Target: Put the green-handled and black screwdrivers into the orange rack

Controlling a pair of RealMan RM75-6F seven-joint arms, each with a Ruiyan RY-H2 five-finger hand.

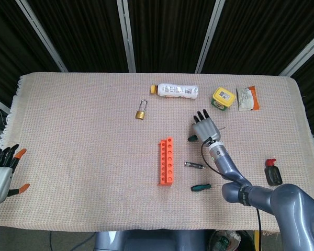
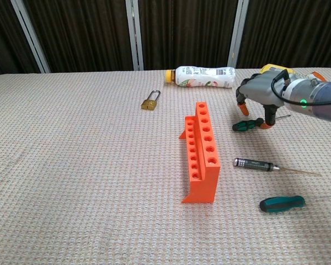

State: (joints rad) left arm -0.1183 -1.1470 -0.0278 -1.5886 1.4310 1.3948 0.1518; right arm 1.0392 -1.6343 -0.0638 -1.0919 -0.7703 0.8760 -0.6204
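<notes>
The orange rack (image 1: 166,161) (image 2: 201,152) stands mid-table with its holes empty. A small green-handled screwdriver (image 1: 191,138) (image 2: 247,125) lies on the cloth to the right of the rack's far end. My right hand (image 1: 204,126) (image 2: 259,93) hovers just over it with fingers spread, gripping nothing. The black screwdriver (image 1: 194,166) (image 2: 254,164) lies right of the rack, its thin tip pointing right. A second green-handled screwdriver (image 1: 201,186) (image 2: 282,203) lies nearer the front edge. My left hand (image 1: 1,170) hangs open off the table's left front corner.
A white bottle (image 1: 174,90) (image 2: 202,77) lies at the back, with a brass padlock (image 1: 141,112) (image 2: 150,102) to its left. A yellow-lidded tub and an orange packet (image 1: 247,98) sit back right. A black-and-red object (image 1: 272,172) lies near the right edge.
</notes>
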